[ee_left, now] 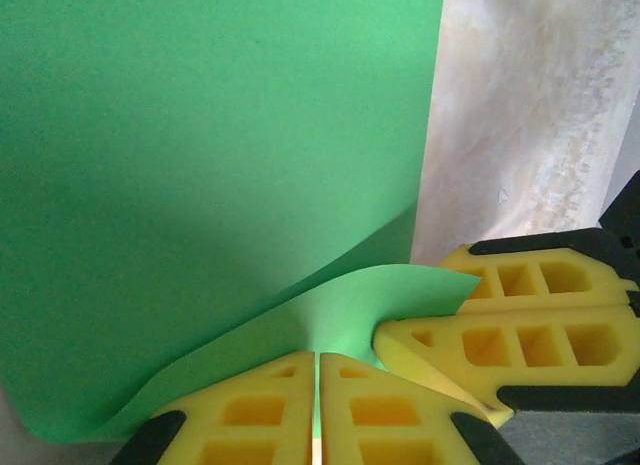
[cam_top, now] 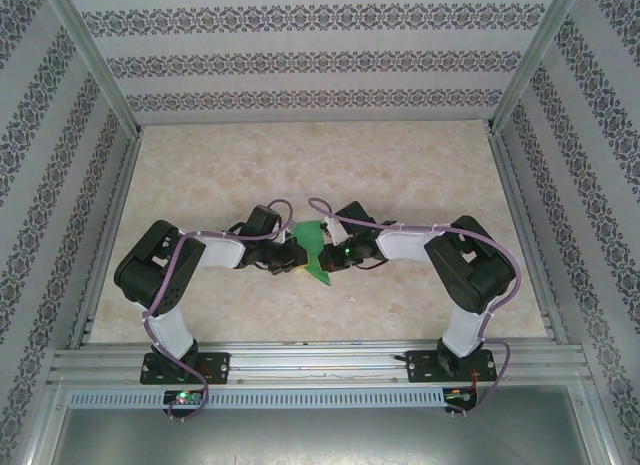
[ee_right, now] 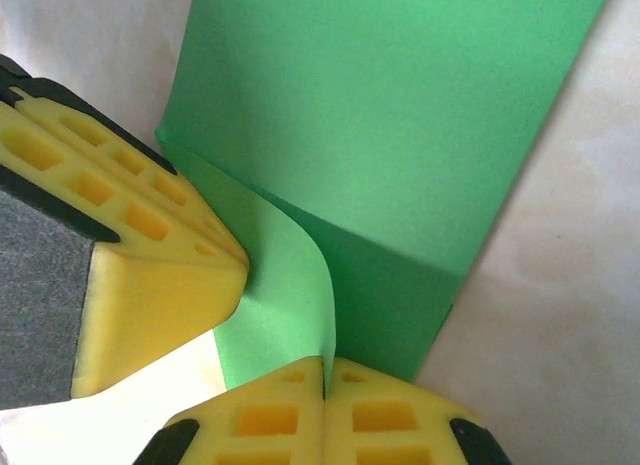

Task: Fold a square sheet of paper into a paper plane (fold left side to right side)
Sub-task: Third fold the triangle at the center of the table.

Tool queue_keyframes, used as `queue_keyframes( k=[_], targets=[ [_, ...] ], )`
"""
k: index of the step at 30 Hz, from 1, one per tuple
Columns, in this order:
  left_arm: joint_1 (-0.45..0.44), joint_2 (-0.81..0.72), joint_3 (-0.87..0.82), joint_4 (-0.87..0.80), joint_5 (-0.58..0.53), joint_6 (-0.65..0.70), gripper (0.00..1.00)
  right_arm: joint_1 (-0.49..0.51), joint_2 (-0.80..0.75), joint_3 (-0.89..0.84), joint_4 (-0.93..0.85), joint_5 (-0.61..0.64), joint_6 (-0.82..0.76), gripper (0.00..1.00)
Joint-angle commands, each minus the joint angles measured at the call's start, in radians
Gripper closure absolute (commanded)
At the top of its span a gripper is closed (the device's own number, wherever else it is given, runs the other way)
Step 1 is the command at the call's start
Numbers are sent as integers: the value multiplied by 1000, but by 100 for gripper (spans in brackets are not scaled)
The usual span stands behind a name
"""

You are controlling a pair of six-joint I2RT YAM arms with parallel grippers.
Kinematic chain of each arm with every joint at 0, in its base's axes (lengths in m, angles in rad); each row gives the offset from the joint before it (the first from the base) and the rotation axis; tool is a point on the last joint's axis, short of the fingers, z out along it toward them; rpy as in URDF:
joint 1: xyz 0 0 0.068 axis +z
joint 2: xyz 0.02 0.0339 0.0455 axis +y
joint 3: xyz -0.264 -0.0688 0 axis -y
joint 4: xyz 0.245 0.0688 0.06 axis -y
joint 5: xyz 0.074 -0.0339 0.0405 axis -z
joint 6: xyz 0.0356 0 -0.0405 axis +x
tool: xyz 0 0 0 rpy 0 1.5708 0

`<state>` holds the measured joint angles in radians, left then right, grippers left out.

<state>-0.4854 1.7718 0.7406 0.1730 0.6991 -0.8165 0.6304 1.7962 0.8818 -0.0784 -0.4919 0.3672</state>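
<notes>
The square sheet of paper point(cam_top: 314, 247) is bright green and sits at the table's middle, bent and partly raised between the two grippers. My left gripper point(cam_top: 297, 255) is slightly open at a curled edge of the sheet point(ee_left: 200, 165); the paper runs into the seam between my yellow fingers point(ee_left: 250, 410). My right gripper point(cam_top: 330, 257) is shut on the sheet point(ee_right: 400, 115), pinching an upturned edge right beside the left one. The right gripper's fingers point(ee_left: 500, 330) touch the same flap in the left wrist view. The paper plane is out of view.
The marbled beige table point(cam_top: 300, 165) spreads out behind and to both sides of the arms. Patterned walls and aluminium frame posts point(cam_top: 520, 185) enclose it. A metal rail point(cam_top: 320, 360) with both arm bases runs along the near edge.
</notes>
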Motion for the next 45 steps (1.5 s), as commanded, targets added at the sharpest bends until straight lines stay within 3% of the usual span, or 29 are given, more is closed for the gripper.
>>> queue_keyframes(
  k=[1, 8, 18, 24, 27, 30, 37, 45],
  targets=[
    [-10, 33, -13, -3, -28, 18, 89, 5, 53, -21, -100, 40, -16, 100],
    [-10, 57, -1, -87, -82, 16, 90, 4, 38, -7, -88, 19, 2, 97],
    [-10, 72, 8, -166, -119, 16, 90, -14, -7, 54, -94, -13, 42, 77],
    [-9, 79, 9, -168, -118, 13, 90, -46, -86, 50, -151, -9, 58, 59],
    [-9, 78, 10, -166, -118, 12, 91, -68, -136, 33, -196, -16, 56, 56],
    [-9, 79, 10, -166, -118, 12, 91, -79, -186, 14, -213, -74, 75, 61],
    [-9, 77, 13, -157, -114, 7, 91, -44, -163, -10, -162, -260, 199, 92],
    [-8, 81, 17, -155, -111, 6, 91, -9, -74, 10, -144, -254, 233, 97]
  ],
)
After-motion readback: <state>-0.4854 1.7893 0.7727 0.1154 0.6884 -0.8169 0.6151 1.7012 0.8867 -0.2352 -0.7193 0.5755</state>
